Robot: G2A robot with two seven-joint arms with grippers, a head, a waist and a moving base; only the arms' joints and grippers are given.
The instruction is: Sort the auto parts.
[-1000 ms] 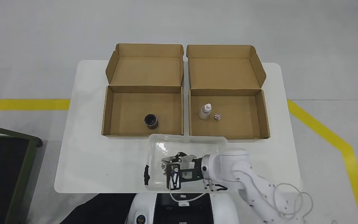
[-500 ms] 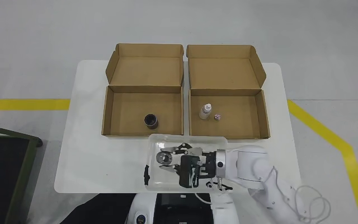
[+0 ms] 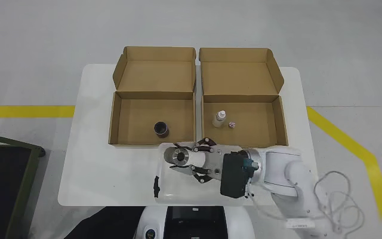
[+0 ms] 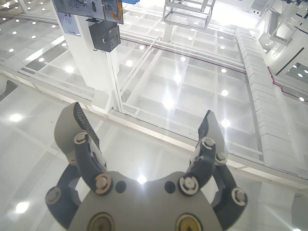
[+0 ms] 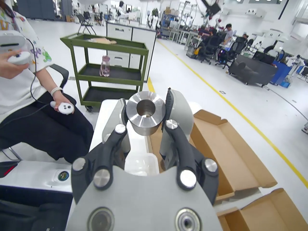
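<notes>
While clamping a silver metal bushing [image 5: 145, 115] between the fingers of the right gripper [image 5: 146, 110], holding it raised over the far left part of the clear plastic tray [image 3: 170, 192], close to the front wall of the left cardboard box [image 3: 137, 116]. Pressing on the bushing's round side from two opposite sides, with its bored end turned toward the wrist camera. Reaching in across the tray from the right half of the white table [image 3: 89, 155], with the tray sitting at the table's near edge, just in front of both boxes.

Pointing the left gripper [image 4: 142, 111] up at the ceiling [image 4: 168, 85] and spreading its toothed fingers [image 4: 84, 123] wide apart, gripping no part.

Showing, on the floor of the left box, a short dark cylinder [image 3: 160, 128] standing with its open end up, near the box's front wall and right of centre. Showing, in the right cardboard box [image 3: 262, 122], a small white bottle-shaped part [image 3: 220, 118] and, just beside it on its right, a tiny pale piece [image 3: 232, 124], both sitting toward the left end of that box. Standing both boxes side by side in the middle of the table, walls almost touching, with lids folded open on the far side. Catching a small black piece [image 3: 156, 185] at the tray's left rim, too small to identify.
</notes>
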